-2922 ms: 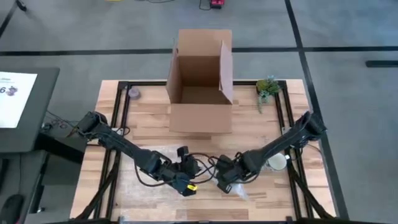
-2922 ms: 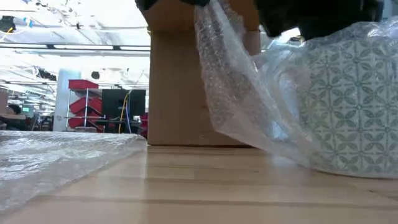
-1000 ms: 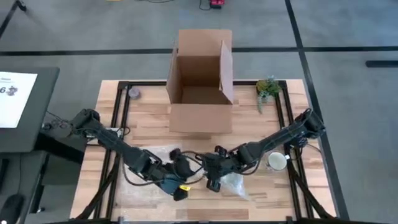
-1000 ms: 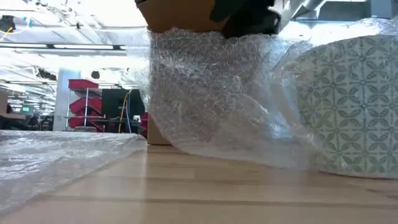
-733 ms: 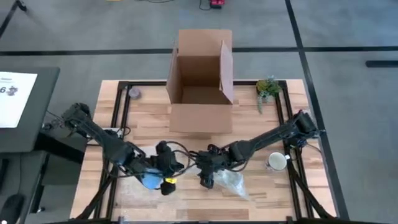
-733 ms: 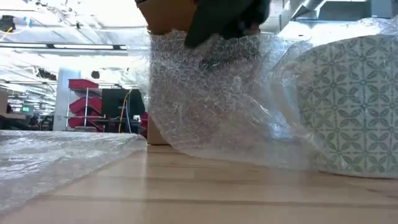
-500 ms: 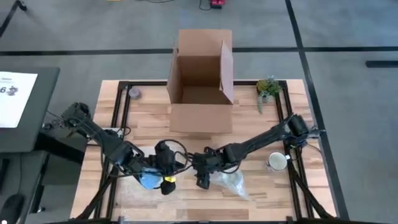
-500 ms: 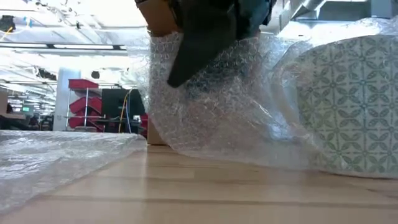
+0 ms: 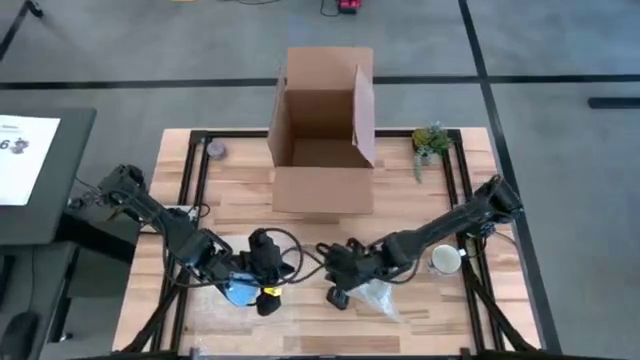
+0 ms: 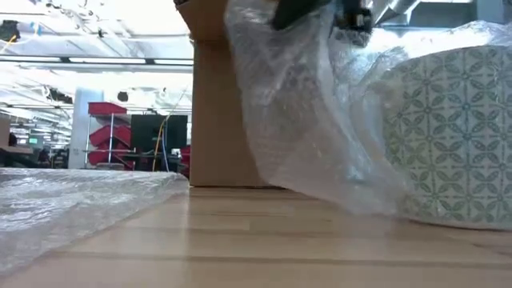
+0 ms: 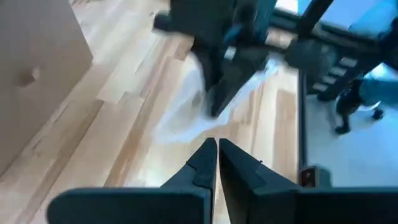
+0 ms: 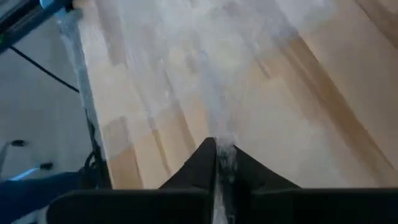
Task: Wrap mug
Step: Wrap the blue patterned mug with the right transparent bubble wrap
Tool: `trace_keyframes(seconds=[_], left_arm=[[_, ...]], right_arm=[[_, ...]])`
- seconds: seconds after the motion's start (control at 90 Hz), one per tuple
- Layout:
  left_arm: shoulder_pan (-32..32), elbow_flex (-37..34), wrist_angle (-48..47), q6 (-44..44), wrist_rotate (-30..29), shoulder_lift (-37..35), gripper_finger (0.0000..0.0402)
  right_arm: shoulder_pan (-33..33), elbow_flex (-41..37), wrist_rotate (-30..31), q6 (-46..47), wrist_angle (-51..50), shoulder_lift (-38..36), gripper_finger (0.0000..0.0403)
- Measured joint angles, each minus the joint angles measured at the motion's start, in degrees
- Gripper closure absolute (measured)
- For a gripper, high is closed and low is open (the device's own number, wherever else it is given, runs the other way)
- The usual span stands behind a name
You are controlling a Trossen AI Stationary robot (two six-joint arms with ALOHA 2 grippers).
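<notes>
A mug with a green leaf pattern (image 10: 452, 136) stands on the table under a clear bubble wrap sheet (image 10: 304, 112), which also shows crumpled in the high view (image 9: 378, 293). My right gripper (image 9: 340, 293) is just left of that bundle, shut on the wrap. The same gripper is partly in view at the top of the low view (image 10: 320, 10). My left gripper (image 9: 263, 292) is farther left over the table, shut on nothing, its fingertips together in the left wrist view (image 11: 212, 152). My right gripper pinches the bubble wrap's free part (image 12: 219, 138) between its two fingers; whether one layer or several, I cannot tell. The raised sheet slants down from the fingers (image 10: 298, 11) to the table beside the mug, its lower end (image 10: 352, 192) resting on the wood.
An open cardboard box (image 9: 322, 130) stands at the table's far middle. A small plant (image 9: 431, 140) is at the far right and a tape roll (image 9: 214, 150) at the far left. A white mug (image 9: 445, 260) sits near the right edge. More bubble wrap (image 10: 72, 204) lies at the left.
My left gripper has moved toward the table's left edge. My right gripper went left with the wrap, then came back right toward the mug. The wrap, spread broad beside the mug a second ago, now hangs as a narrower slanting flap close to it.
</notes>
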Motion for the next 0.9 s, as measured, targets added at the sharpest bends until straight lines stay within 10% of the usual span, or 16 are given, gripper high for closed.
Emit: trace_keyframes(seconds=[0.9], left_arm=[[1.45,0.02,17.09,7.23,4.64,17.74,0.0402]], right_arm=[[9.59,0.00,0.42,34.31,-14.90,-1.06,0.0403]])
